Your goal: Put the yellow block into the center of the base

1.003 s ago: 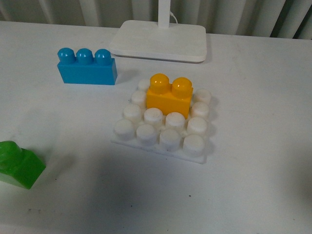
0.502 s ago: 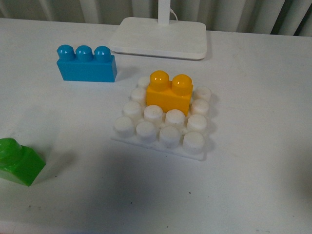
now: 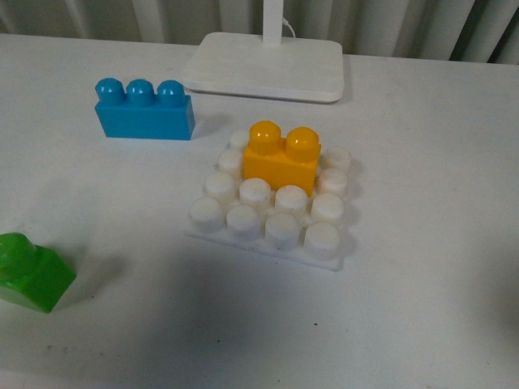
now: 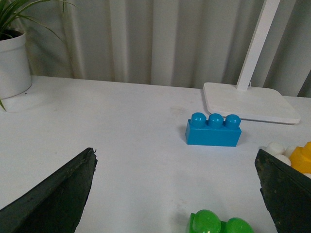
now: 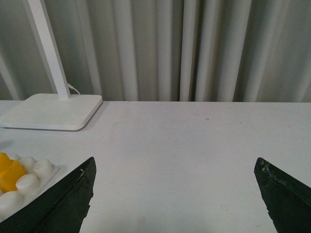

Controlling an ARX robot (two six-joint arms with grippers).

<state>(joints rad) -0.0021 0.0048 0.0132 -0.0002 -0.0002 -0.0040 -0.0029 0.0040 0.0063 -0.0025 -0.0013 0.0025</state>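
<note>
- The yellow block (image 3: 280, 156) stands upright on the base (image 3: 272, 198), on the far middle studs, with a bare stud showing to its left and right and two full rows of bare studs on its near side. So it sits between the side columns but toward the far edge rather than dead centre, as far as the front view shows.
- I judge the placing step to be finished or nearly so: the block is on the base and nothing touches it.
- The left claw (image 4: 177, 194) is released, its two dark fingers (image 4: 53, 196) spread wide with nothing held between them; it hangs over the left side of the desk, well apart from the base.
- The right claw (image 5: 175, 194) is likewise spread and holds nothing, over the bare right side of the desk, with the base just in view at the picture's edge.
- Next move, in my judgement: check whether the block is pressed fully home; if not, a straight downward push on its two studs, otherwise no more than keeping both arms clear.
- Count: one yellow block, one base, one blue three-stud brick (image 3: 144, 110) at far left, one green brick (image 3: 31, 271) at near left, one white lamp foot (image 3: 263, 66) with its post at the far edge, and one potted plant (image 4: 13, 60) seen only from the left wrist.
</note>
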